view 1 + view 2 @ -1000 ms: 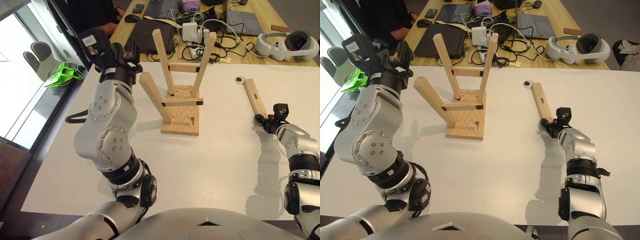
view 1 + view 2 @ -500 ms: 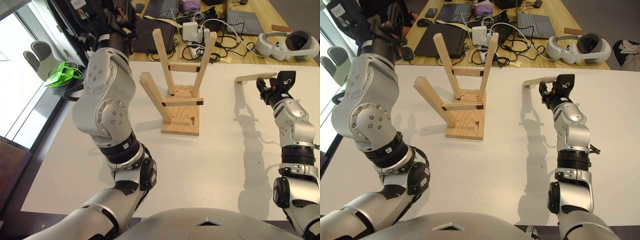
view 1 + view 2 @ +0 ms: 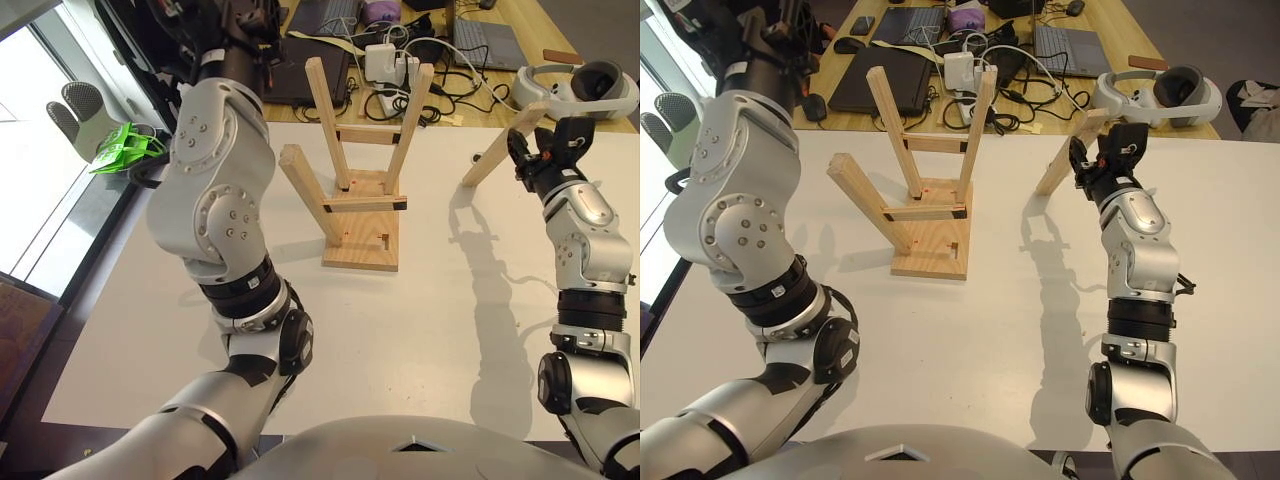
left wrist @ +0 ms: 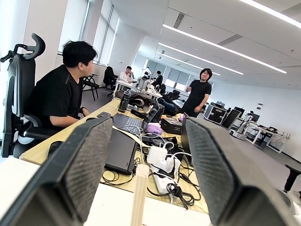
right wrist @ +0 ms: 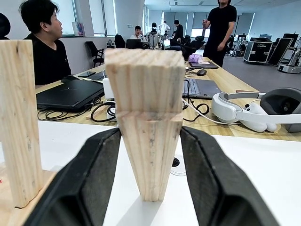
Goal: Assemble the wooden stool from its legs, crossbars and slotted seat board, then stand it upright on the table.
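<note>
Pale wood stool (image 3: 360, 204) upturned, right claw (image 3: 524, 156) gripping loose leg (image 3: 488, 158), left claw (image 4: 148, 141) spread, empty.

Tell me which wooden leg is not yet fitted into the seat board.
The leg in the right claw, held tilted over the table. The other three stand in the upturned seat board.

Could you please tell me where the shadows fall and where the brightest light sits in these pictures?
Left eye view: the stool throws a soft shadow on the table toward the robot's left, and the raised leg casts another beneath it. Left wrist view: ceiling light strips are brightest.
</note>
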